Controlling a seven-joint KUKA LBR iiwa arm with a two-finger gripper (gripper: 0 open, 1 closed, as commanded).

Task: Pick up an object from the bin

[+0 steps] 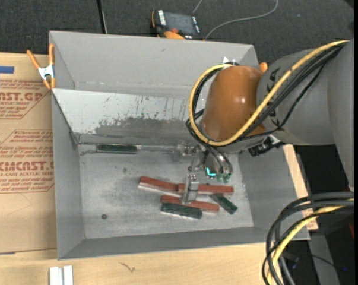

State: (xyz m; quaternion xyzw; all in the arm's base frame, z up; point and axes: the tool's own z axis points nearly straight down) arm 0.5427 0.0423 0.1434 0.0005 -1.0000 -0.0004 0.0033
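Directly under pincer (192, 193), grip state impossible to tell: red-brown bar (161, 186), likely light, stiff, slick; best pinched across narrow width.

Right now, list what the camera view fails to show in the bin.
Bin floor, rear right: camera view, hidden by the arm's orange cover.
Where the red-brown sticks cross: camera view, covered by the gripper.
Dark speck front left: camera view, too small to identify.

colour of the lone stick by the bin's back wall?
Dark green. The stick shows best in the camera view, at the foot of the wall.
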